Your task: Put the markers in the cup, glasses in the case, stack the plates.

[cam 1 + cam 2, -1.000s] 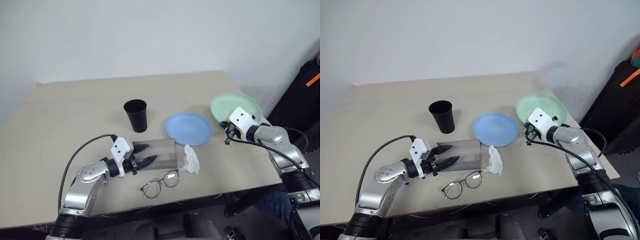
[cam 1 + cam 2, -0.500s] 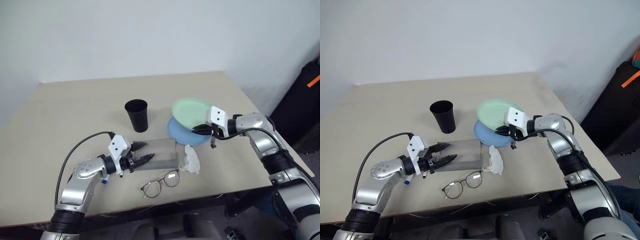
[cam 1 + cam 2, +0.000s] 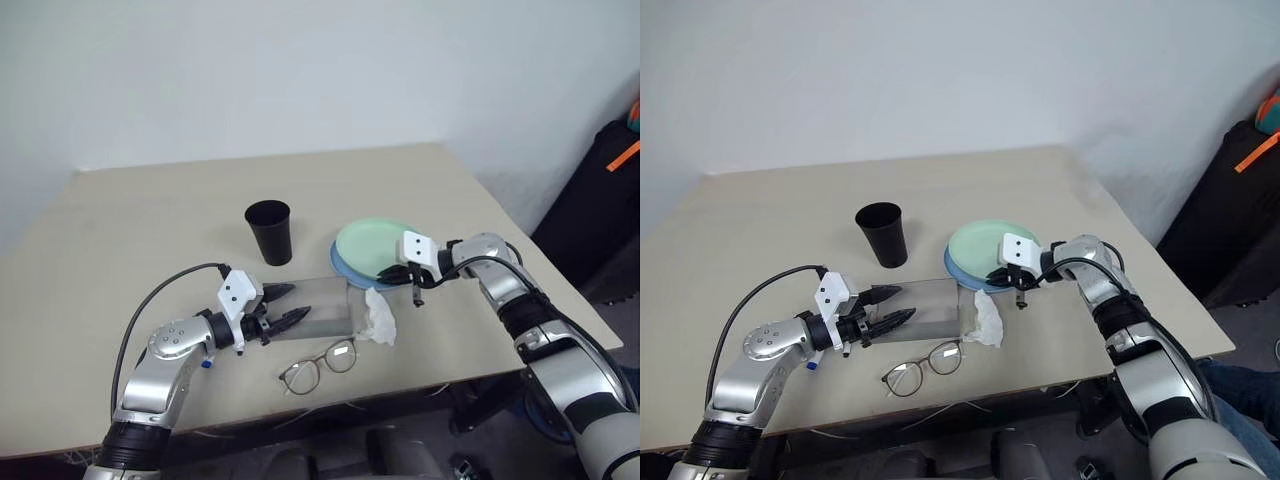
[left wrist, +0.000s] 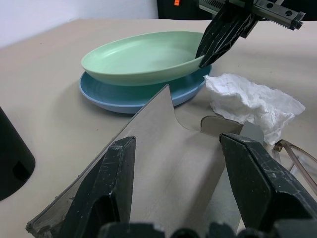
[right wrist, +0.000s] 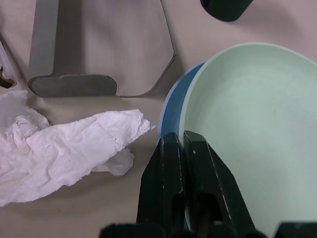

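- Your right gripper [image 5: 184,144] pinches the mint green plate's [image 3: 372,244] near rim; it rests on the blue plate [image 3: 343,270], stacking nearly done.
- Next, release that rim.
- Your left gripper [image 3: 284,305], fingers spread, hovers over the grey case [image 3: 328,308].

Head pair: looked forward and down over the table [image 3: 120,210] from above its near edge; nearly the same scene in both.
Left wrist: sat low and close, faced right over the case [image 4: 163,163] toward the plates [image 4: 143,59].
Right wrist: looked down, very near the green plate's rim.
Shared: plates, case, tissue [image 5: 64,153].
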You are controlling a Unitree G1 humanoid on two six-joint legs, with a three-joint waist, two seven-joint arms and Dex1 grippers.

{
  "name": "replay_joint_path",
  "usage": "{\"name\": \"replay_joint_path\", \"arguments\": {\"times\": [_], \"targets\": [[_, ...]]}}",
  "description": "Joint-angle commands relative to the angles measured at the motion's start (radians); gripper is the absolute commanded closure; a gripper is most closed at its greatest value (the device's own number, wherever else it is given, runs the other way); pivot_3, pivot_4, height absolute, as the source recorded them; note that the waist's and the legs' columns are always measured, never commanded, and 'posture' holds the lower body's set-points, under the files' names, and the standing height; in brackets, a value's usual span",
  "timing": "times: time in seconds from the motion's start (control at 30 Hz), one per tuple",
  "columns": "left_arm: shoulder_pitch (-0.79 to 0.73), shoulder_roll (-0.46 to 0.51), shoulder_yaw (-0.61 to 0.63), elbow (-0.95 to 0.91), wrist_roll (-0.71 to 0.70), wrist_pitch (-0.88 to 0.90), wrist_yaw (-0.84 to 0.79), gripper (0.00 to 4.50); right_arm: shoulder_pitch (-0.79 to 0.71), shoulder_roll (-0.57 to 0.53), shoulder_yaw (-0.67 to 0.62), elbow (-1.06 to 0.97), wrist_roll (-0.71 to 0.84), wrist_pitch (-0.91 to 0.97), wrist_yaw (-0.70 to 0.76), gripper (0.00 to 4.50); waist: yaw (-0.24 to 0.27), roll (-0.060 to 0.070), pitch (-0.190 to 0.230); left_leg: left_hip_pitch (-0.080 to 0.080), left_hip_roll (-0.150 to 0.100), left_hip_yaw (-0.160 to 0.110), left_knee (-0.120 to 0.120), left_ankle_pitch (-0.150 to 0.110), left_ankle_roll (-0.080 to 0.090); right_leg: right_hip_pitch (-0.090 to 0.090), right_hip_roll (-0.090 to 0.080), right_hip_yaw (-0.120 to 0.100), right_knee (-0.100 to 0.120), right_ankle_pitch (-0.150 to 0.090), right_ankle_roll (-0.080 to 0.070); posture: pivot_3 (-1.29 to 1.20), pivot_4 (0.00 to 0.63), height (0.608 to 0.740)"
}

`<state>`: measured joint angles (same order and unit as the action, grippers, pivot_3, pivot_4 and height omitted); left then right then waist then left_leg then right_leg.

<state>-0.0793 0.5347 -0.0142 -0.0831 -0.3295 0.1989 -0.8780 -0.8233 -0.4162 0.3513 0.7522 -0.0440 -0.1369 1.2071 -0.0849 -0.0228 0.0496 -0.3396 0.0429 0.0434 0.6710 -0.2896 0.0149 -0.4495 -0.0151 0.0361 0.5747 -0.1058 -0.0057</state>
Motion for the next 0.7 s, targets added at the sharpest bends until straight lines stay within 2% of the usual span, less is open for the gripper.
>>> {"name": "replay_joint_path", "arguments": {"times": [0.03, 0.2, 0.4, 0.57, 0.7], "targets": [[-0.009, 0.000, 0.010, -0.036, -0.006, -0.007, 0.005, 1.69, -0.048, 0.004, -0.034, 0.008, 0.000, -0.027, -0.017, 3.48, -0.001, 0.000, 0.000, 0.000, 0.000, 0.000, 0.000, 0.000, 0.000, 0.000, 0.000, 0.000, 0.000, 0.000, 0.000, 0.00, 0.000, 0.740], [-0.017, -0.004, 0.005, -0.028, -0.003, -0.011, 0.004, 1.69, -0.057, -0.003, -0.055, 0.004, 0.007, -0.047, -0.044, 1.79, -0.010, 0.000, 0.000, 0.000, 0.000, 0.000, 0.001, 0.000, 0.000, 0.000, 0.000, 0.001, 0.000, 0.000, 0.000, 0.00, 0.000, 0.740], [-0.030, -0.009, -0.001, -0.018, 0.001, -0.015, 0.002, 1.69, -0.064, -0.042, -0.110, -0.079, 0.068, 0.044, 0.015, 1.79, -0.016, 0.000, 0.000, -0.001, -0.001, 0.000, 0.001, 0.000, 0.000, 0.000, 0.000, 0.001, 0.000, 0.000, 0.000, 0.00, 0.000, 0.740], [-0.039, -0.012, -0.002, -0.006, 0.004, -0.018, -0.002, 1.69, 0.021, -0.134, -0.119, -0.307, 0.147, 0.282, 0.157, 1.79, -0.015, 0.000, 0.000, 0.000, -0.001, -0.001, 0.001, 0.000, 0.000, 0.000, 0.000, 0.001, 0.000, 0.000, 0.000, 0.00, 0.000, 0.740], [-0.044, -0.015, -0.007, -0.001, 0.005, -0.019, -0.006, 1.69, 0.121, -0.191, -0.103, -0.503, 0.187, 0.482, 0.187, 1.79, -0.014, 0.000, 0.000, 0.000, -0.001, -0.001, 0.001, 0.000, 0.000, 0.000, 0.000, 0.001, 0.000, 0.000, 0.000, 0.00, 0.000, 0.740]]}}
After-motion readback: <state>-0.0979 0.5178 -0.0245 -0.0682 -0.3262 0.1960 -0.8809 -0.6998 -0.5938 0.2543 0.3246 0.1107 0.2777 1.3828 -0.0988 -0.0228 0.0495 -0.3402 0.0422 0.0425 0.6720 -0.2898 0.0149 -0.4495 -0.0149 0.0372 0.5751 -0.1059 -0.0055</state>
